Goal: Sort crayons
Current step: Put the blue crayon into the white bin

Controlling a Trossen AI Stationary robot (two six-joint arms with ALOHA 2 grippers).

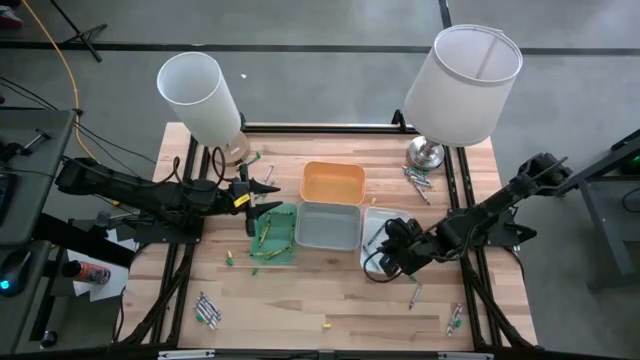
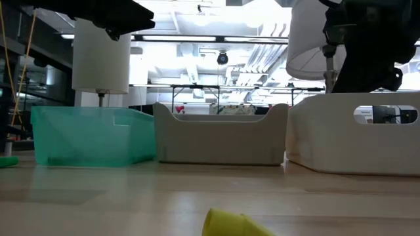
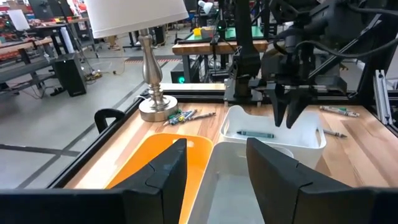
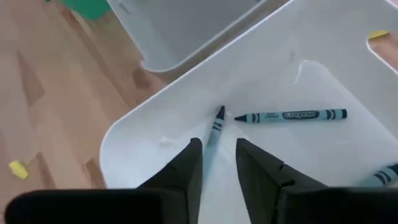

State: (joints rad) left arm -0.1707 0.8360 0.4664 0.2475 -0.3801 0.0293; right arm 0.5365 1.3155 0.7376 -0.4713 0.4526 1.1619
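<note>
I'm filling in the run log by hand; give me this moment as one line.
right gripper: open above white tray, dark teal crayon between fingers | left gripper: open above green tray | second teal crayon in tray

We are viewing a wooden table (image 1: 330,305) that is carrying four trays near its centre: an orange tray (image 1: 333,182) toward the far edge, a grey tray (image 1: 328,225) just in front of it, a green tray (image 1: 274,234) to the left and a white tray (image 1: 381,222) to the right. Two lamps (image 1: 425,152) are standing at the far corners. Loose crayons (image 1: 208,309) are lying near the front left corner, the front right corner, the right lamp base and the green tray.
</note>
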